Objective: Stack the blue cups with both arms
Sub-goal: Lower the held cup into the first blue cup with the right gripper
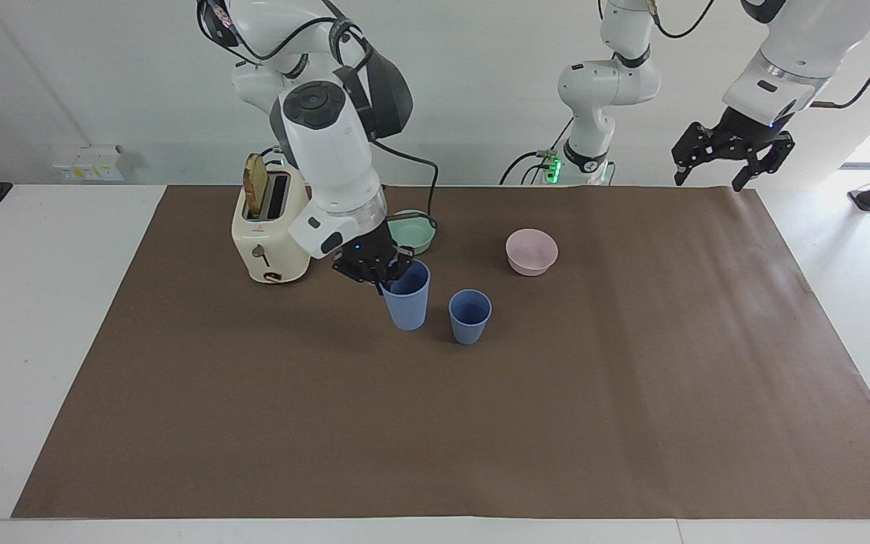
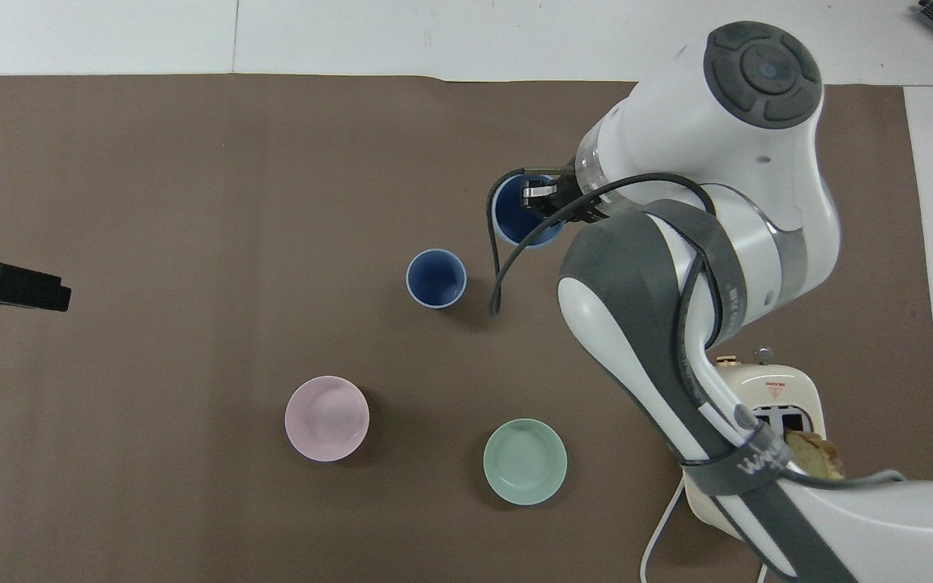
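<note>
One blue cup (image 1: 470,316) (image 2: 436,278) stands upright on the brown mat near the table's middle. My right gripper (image 1: 384,273) (image 2: 538,198) is shut on the rim of the second blue cup (image 1: 407,298) (image 2: 523,212). It holds that cup upright well above the mat, close beside the standing cup on the right arm's side. The two cups do not touch. My left gripper (image 1: 709,181) (image 2: 45,290) hangs open and empty, high over the mat's edge at the left arm's end, and waits.
A mint-green bowl (image 1: 418,230) (image 2: 525,461) and a pink bowl (image 1: 531,251) (image 2: 326,418) sit nearer to the robots than the cups. A cream toaster (image 1: 269,227) (image 2: 774,405) with a bread slice stands toward the right arm's end.
</note>
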Available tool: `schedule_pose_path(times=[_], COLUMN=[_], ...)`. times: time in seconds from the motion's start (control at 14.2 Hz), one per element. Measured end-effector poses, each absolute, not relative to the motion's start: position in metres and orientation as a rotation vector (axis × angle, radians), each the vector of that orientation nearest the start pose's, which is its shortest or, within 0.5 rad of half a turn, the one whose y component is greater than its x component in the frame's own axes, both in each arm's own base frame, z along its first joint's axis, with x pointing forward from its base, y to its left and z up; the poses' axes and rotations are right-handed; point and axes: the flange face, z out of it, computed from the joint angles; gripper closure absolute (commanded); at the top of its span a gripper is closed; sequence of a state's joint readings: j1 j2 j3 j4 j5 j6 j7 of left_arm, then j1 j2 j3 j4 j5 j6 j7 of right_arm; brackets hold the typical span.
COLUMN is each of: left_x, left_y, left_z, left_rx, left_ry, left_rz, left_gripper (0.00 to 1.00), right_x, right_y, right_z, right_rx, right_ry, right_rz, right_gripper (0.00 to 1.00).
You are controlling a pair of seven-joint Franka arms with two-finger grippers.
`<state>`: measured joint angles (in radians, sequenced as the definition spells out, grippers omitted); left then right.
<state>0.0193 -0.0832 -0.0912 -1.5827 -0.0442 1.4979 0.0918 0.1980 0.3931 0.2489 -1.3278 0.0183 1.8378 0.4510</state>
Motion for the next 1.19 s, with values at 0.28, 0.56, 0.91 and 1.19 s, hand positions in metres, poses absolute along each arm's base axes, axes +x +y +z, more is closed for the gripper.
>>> schedule_pose_path(times=[0.28, 0.56, 0.91, 1.19], left_x=[0.519, 0.519, 0.519, 0.519], left_y=[-0.045, -0.045, -0.045, -0.045], left_z=[0.657, 0.657, 0.657, 0.657], left_rx=[-3.167, -3.167, -3.167, -3.167], left_ry=[0.264, 0.264, 0.264, 0.264], left_rz=[0.002, 0.002, 0.002, 0.002], left_gripper=[0.00, 0.00, 0.00, 0.00], right_x=[0.626, 0.609, 0.601, 0.604], right_y=[0.304, 0.342, 0.369, 0.368], right_z=[0.533, 0.523, 0.499, 0.484], right_rx=[-2.965, -2.963, -2.971, -2.980], right_ry=[-0.022, -0.111, -0.114, -0.109], right_rz=[-0.120, -0.092, -0.037, -0.007], right_gripper=[1.00, 1.00, 1.00, 1.00])
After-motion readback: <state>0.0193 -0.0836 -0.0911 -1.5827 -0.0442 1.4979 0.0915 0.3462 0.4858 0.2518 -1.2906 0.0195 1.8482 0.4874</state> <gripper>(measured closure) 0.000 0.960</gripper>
